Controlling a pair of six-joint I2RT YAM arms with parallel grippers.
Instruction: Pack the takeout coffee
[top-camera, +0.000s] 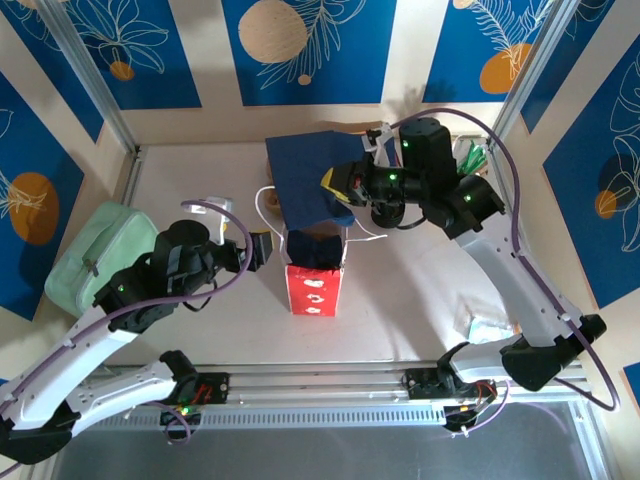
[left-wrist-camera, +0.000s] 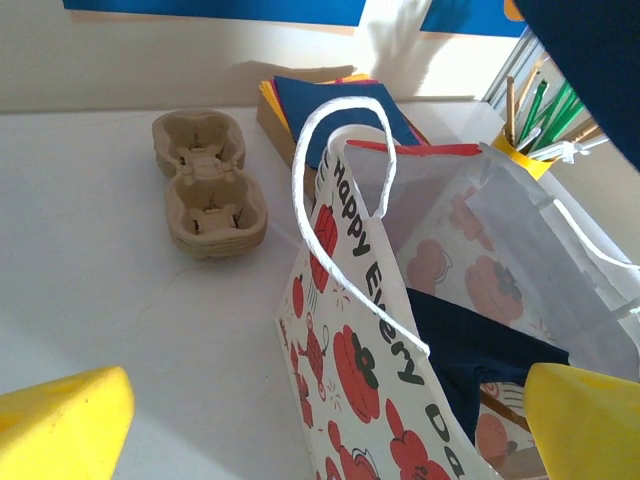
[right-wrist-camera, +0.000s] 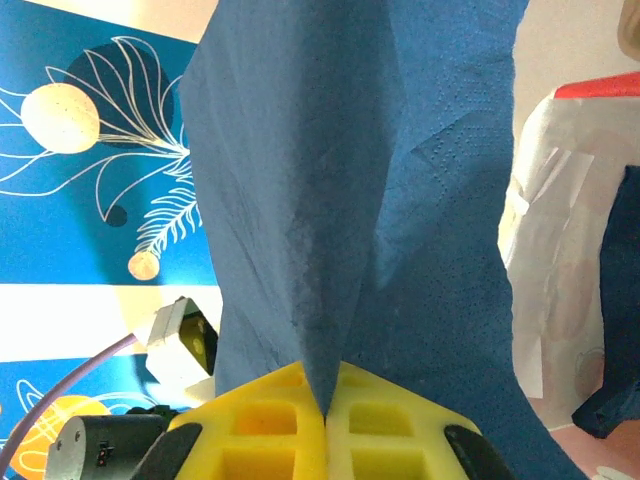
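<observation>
A white paper bag with red print (top-camera: 314, 278) (left-wrist-camera: 365, 330) stands open in the middle of the table. A dark blue napkin (left-wrist-camera: 470, 340) lies inside it. Above the bag's far side my right gripper (top-camera: 335, 183) (right-wrist-camera: 325, 405) is shut on a large blue napkin (top-camera: 305, 175) (right-wrist-camera: 350, 200), which hangs over the bag's mouth. My left gripper (top-camera: 262, 248) (left-wrist-camera: 325, 420) is open at the bag's left side, with its yellow fingers (left-wrist-camera: 65, 420) spread wide and nothing between them. The takeout coffee is hidden.
A brown cardboard cup carrier (left-wrist-camera: 205, 185) lies on the table left of the bag. A stack of coloured napkins (left-wrist-camera: 330, 110) sits behind the bag, and a yellow cup of sticks and straws (left-wrist-camera: 530, 150) stands at the back right. A green pouch (top-camera: 95, 255) lies at the left edge.
</observation>
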